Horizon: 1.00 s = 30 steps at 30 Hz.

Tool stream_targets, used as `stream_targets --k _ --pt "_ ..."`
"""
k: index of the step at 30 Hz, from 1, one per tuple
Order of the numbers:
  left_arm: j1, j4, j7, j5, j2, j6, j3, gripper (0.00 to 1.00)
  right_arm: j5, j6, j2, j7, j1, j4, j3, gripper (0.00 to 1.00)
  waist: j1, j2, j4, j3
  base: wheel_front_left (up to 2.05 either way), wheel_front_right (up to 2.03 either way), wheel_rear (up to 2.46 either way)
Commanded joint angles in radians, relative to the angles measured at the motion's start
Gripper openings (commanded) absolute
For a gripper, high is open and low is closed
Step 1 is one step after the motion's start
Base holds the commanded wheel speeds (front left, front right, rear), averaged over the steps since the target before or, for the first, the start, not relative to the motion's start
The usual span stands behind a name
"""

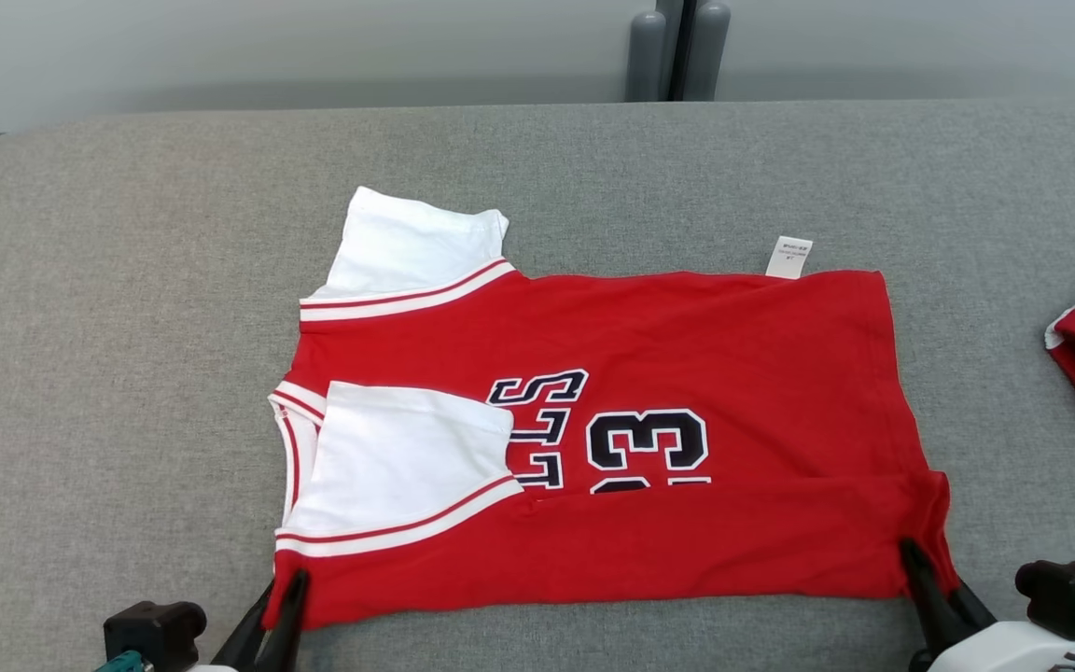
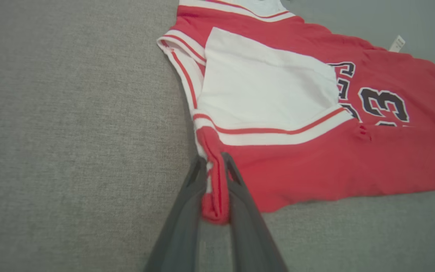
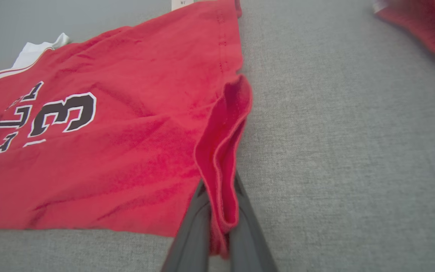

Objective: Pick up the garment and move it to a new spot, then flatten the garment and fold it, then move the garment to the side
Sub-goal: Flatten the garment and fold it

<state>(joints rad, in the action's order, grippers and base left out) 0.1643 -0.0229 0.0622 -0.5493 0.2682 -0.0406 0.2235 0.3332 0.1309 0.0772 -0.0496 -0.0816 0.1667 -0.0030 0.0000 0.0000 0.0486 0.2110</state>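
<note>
Red jersey (image 1: 733,355), long axis left-right: I have left gripper (image 1: 284,593) and right gripper (image 1: 925,565) clamped on its near corners.

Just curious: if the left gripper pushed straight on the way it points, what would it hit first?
The left gripper is pinching the red jersey at its corner, so that cloth comes first; straight beyond, probably the folded white sleeve.
</note>
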Motion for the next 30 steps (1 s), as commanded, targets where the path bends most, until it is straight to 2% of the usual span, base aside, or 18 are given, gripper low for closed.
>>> stream_targets --k 1,8,14,19,30 --pt "0.007 0.010 -0.005 -0.001 0.000 -0.012 -0.003 0.98 -0.009 0.000 0.006 -0.004 -0.001 -0.012 -0.010 1.00 0.0000 0.0000 -0.001 -0.003 0.00 0.00 0.00" --pt "-0.059 0.061 -0.143 0.042 -0.013 -0.040 -0.046 1.00 -0.055 0.000 -0.005 0.068 0.042 -0.100 -0.060 1.00 0.0000 0.0000 -0.011 -0.005 0.00 0.00 0.00" --pt "-0.143 0.099 -0.231 0.089 0.012 -0.065 -0.093 1.00 -0.104 0.000 -0.016 0.108 0.079 -0.208 -0.087 1.00 0.0000 0.0000 -0.011 -0.016 0.00 0.00 0.00" --pt "-0.193 0.095 -0.236 0.114 0.031 -0.067 -0.094 1.00 -0.121 0.000 -0.022 0.090 0.081 -0.259 -0.095 1.00 0.0000 0.0000 -0.009 -0.022 0.00 0.00 0.00" --pt "-0.216 0.061 -0.236 0.138 0.033 -0.071 -0.062 1.00 -0.118 0.000 -0.024 0.071 0.067 -0.280 -0.107 1.00 0.0000 0.0000 -0.006 -0.006 0.00 0.00 0.00"
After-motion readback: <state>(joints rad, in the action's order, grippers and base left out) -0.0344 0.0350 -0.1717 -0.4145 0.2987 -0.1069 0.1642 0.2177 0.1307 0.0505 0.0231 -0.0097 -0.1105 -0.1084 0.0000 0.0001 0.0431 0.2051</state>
